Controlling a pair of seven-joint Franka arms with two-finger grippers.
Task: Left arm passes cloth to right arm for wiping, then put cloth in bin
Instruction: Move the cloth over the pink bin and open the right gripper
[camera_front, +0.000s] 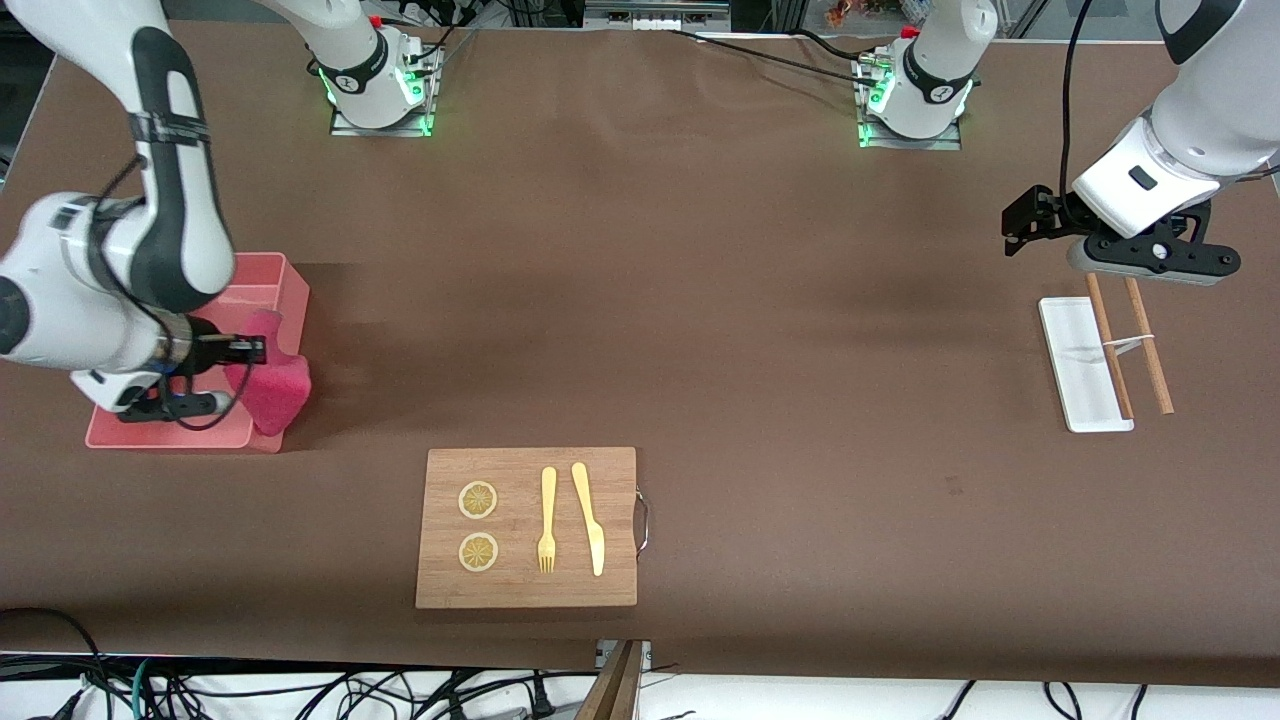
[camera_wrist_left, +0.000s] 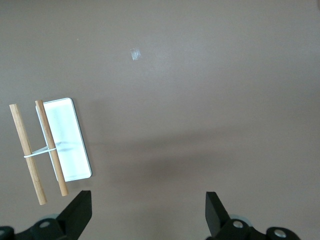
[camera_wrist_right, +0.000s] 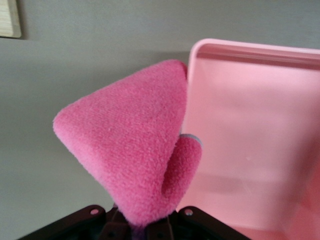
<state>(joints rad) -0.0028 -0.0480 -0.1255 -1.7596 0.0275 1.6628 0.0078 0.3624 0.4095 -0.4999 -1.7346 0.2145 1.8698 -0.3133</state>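
We have the right claw (camera_front: 238, 352) pinching the cloth (camera_front: 270, 392), folded pink face out, over the bin's (camera_front: 262, 283) wall at the side toward the table's (camera_front: 640, 300) middle. Most of the cloth hangs past that wall, outside the bin. Released here, we judge it could drape on the rim or slide onto the table. Our left claw (camera_front: 1020, 230) waits spread and empty above the white tray (camera_front: 1075, 350) and sticks (camera_front: 1150, 365).

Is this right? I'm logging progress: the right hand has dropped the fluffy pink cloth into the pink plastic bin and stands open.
Not quite. The right hand is shut on the fluffy pink cloth, holding it over the pink plastic bin's edge, as the right wrist view shows.
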